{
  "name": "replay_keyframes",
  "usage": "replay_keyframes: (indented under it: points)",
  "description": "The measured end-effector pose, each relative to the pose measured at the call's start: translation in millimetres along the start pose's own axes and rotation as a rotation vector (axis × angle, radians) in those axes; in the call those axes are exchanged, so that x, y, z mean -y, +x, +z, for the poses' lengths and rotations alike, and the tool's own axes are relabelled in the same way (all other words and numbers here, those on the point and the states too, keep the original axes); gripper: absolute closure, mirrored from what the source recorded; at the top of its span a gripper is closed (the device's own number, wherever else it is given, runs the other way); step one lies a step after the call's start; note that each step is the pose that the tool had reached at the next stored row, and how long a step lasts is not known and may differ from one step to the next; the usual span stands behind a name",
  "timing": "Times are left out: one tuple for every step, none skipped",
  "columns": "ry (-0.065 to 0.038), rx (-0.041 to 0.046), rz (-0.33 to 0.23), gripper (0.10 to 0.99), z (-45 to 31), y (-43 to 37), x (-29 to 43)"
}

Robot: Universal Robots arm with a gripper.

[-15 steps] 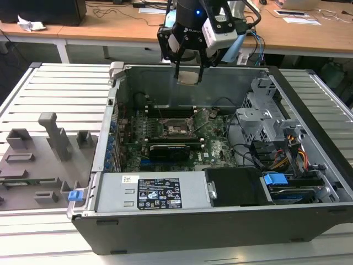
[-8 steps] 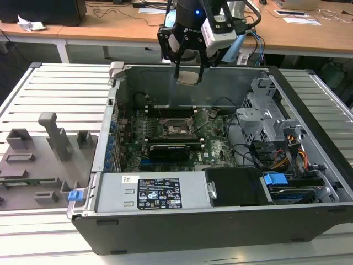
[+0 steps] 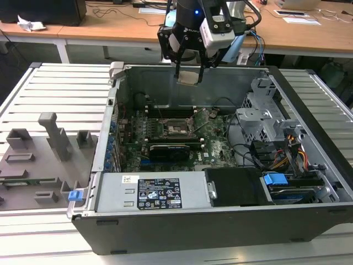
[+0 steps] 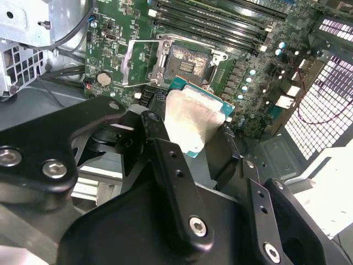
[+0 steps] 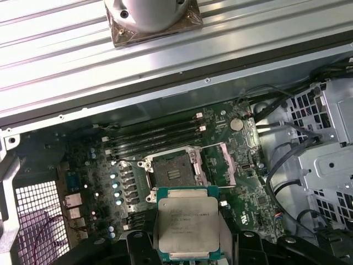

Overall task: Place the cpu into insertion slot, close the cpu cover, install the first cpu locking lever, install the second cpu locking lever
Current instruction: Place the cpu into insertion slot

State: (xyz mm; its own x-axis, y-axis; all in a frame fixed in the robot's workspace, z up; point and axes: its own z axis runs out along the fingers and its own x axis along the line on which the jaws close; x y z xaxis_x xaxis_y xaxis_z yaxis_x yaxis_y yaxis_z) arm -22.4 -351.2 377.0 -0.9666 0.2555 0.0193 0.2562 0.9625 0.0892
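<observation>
Black-fingered end effector [image 3: 189, 67], pinching by two opposite edges the small flat square cpu with a pale silvery-beige metal top [image 3: 188, 77]; the chip is held aloft over the open case, well apart from the board below. Square black-rimmed insertion slot with a greyish pin field [image 5: 172, 172]: bare, nothing seated in it. Thin dark silvery cpu cover frame [image 4: 139, 65]: swung open and lying beside the slot, off the pin field. Hazards, as judged: the chip looks turned a little against the slot's square in the second wrist view, so lowering it unsquared could land a corner on the pins and bend them. The pinch takes only thin edges, so a slip could drop the chip onto the board. The opened cover sits near enough to catch a finger. Container one: dark grey open metal computer case [image 3: 220, 229] on the ribbed pale metal surface [image 3: 55, 88], holding a green circuit board [image 3: 220, 146], long black memory slots [image 5: 154, 135], a black expansion card [image 3: 168, 149], a labelled silver power supply [image 3: 154, 193], a grey drive cage [image 3: 259, 118] and bundled cables [image 3: 292, 152]. Container two: grey moulded fixture tray [image 3: 16, 176] at the exterior view's left, carrying upright grey blocks [image 3: 55, 132].
</observation>
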Motion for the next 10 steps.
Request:
replay_keyframes:
  points:
    - [0.0,0.0003,0.003,0.557,0.0,0.0,0.0]
    - [0.0,0.0007,0.008,0.557,0.0,0.0,0.0]
    - [0.0,0.0011,0.012,0.557,0.0,0.0,0.0]
    - [0.0,0.0013,0.015,0.557,0.0,0.0,0.0]
    - [0.0,0.0016,0.018,0.557,0.0,0.0,0.0]
    - [0.0,0.002,0.022,0.557,0.0,0.0,0.0]
    - [-0.001,0.0024,0.027,0.557,0.0,0.0,0.0]
    - [-0.001,0.0028,0.031,0.557,0.0,0.0,0.0]
    - [-0.001,0.0033,0.036,0.557,0.0,0.0,0.0]
    - [-0.001,0.0036,0.04,0.557,0.0,0.0,0.0]
